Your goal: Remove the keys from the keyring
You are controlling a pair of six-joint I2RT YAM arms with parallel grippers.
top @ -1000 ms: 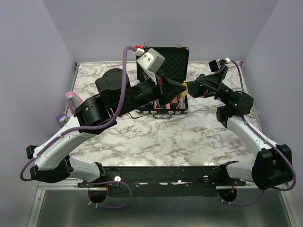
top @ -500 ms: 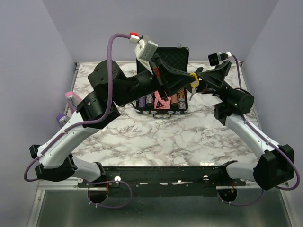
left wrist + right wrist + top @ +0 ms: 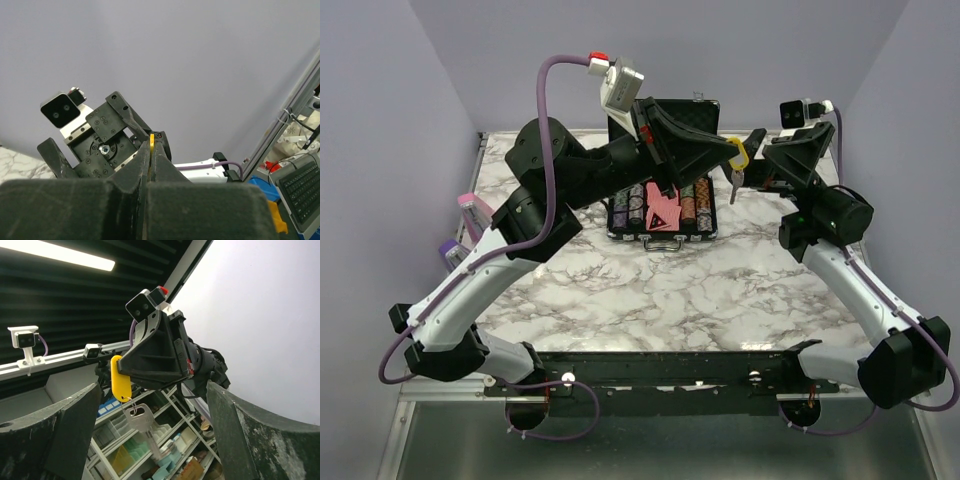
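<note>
The left gripper (image 3: 724,150) was clamped tight on the yellow keyring (image 3: 738,153), holding it in the air above the open black case (image 3: 692,122), which sat on the marble table (image 3: 650,290). In the left wrist view, only a thin yellow edge of the tag showed between the closed jaws. The keys (image 3: 734,183) hung silver from the ring just below the tag. The right gripper (image 3: 760,165) faced them from just beside, jaws spread wide and gripping nothing. In its own wrist view the keys dangled between its two fingers (image 3: 55,435), clear of both.
</note>
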